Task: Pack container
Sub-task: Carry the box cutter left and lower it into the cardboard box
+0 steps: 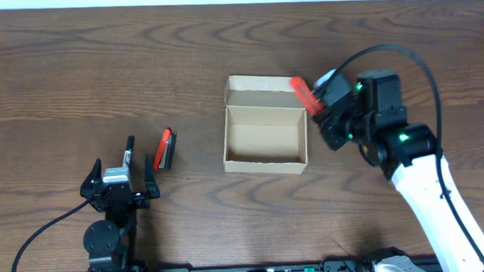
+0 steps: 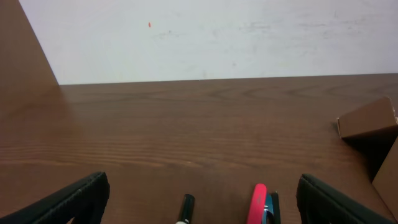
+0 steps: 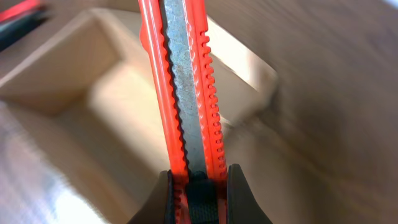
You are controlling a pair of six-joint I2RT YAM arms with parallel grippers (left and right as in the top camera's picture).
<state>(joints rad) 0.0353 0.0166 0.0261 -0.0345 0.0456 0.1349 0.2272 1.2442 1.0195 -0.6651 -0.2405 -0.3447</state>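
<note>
The container (image 1: pixel 263 140) is an open tan cardboard box at mid-table, its flap (image 1: pixel 260 85) folded back and its inside bare. My right gripper (image 1: pixel 321 102) is shut on a red snap-blade cutter (image 1: pixel 305 94), which hangs over the box's far right corner. In the right wrist view the cutter (image 3: pixel 183 93) runs up from between the fingers (image 3: pixel 238 196), with the box (image 3: pixel 62 68) blurred below. My left gripper (image 1: pixel 120 176) rests open at the front left, holding nothing.
A black marker (image 1: pixel 129 151) lies just ahead of the left gripper, and a red and black tool (image 1: pixel 166 148) lies to its right. Both the marker (image 2: pixel 186 208) and the tool (image 2: pixel 258 204) show between the left fingers. Bare wood surrounds the box.
</note>
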